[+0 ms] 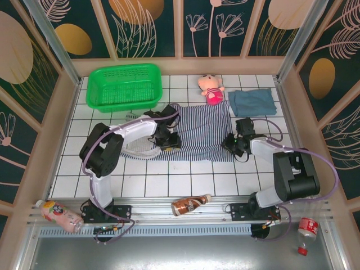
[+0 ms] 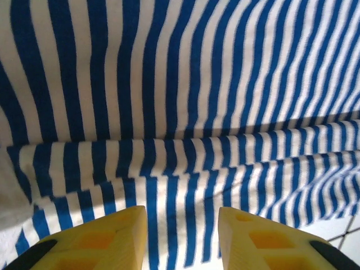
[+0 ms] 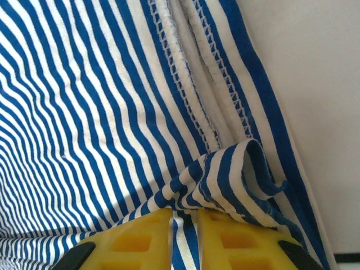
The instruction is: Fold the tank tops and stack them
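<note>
Brown bottle [image 1: 190, 205]: it lies on the rail at the near edge of the table, well apart from the striped tank top [image 1: 198, 130], on its near side.
Pink bottle [image 1: 57, 215]: on the same rail, far to the near left of the striped top.
Open room, near: bare white tiles of the table [image 1: 169, 181] run between the rail and the near edge of the striped top.
Left gripper [image 2: 181, 215]: it is low over the near left part of the striped top. Its yellow fingers [image 2: 112, 237] stand spread, and flat striped cloth shows in the gap. A low ridge of cloth crosses just beyond them.
Right gripper [image 3: 184, 215]: it is at the near right corner of the striped top. Its fingers [image 3: 140, 239] are almost together, with a curled fold of the stitched edge just beyond their tips.
Striped tank top, look: thin navy and white stripes, soft cloth, spread mostly flat, with a pale strap loop at its near left.
Open room, sides: there are many bare tiles to its left and a narrower strip to its right.
Teal tank top [image 1: 254, 102]: plain dusty blue and folded flat, just beside the far right corner of the striped top.
Pink doll [image 1: 211, 89]: at the far edge of the striped top.
Green basket [image 1: 124, 103]: beyond the far left corner of the striped top.
</note>
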### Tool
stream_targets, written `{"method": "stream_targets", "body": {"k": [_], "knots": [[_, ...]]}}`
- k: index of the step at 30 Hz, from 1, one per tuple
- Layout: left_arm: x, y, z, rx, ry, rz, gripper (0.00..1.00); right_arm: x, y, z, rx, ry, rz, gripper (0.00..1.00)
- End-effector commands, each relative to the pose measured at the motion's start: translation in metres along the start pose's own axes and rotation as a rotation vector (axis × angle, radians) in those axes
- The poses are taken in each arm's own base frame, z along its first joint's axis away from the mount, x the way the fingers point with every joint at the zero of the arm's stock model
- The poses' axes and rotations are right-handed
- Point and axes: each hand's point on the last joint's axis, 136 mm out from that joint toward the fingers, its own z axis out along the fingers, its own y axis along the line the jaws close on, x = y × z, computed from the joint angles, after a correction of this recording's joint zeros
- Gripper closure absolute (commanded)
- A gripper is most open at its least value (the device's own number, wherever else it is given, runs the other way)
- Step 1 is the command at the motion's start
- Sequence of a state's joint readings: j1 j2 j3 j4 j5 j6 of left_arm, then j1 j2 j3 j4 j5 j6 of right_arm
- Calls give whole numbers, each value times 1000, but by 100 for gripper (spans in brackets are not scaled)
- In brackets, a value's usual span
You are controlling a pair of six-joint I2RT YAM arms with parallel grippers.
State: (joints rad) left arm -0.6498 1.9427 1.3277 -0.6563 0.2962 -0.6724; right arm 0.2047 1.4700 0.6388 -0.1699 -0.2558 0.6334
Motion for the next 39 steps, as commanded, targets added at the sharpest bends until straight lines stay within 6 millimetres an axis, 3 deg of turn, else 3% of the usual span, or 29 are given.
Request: {"method": "stream_targets", "body": {"k": [1,5,9,12,17,22,26,36,39], "knots": [[-7,11,13,-30,-14,32,62,-17,-2,2,21,-51,-26,77],[-13,40,18,-133,-38,-2,63,-20,-7,-5,73,-62,-71,71],[-17,53,10,-179,-71,-33,62,-14,14,-26,26,-55,-105,67],[-12,56,15,-171,-59,-37,61,9,28,-34,-11,-8,-117,67],[-9,57,16,-165,-53,-28,58,54,27,-19,-26,95,-117,67],[7,70,18,-189,-27,-13,56,77,-13,-7,99,167,-106,67],[23,75,17,-180,-8,-21,56,82,-34,-8,169,180,-66,66],[72,59,26,-104,60,-48,54,90,-82,-39,364,227,32,65],[91,54,31,-94,89,-52,53,93,-85,-46,395,245,49,64]]}}
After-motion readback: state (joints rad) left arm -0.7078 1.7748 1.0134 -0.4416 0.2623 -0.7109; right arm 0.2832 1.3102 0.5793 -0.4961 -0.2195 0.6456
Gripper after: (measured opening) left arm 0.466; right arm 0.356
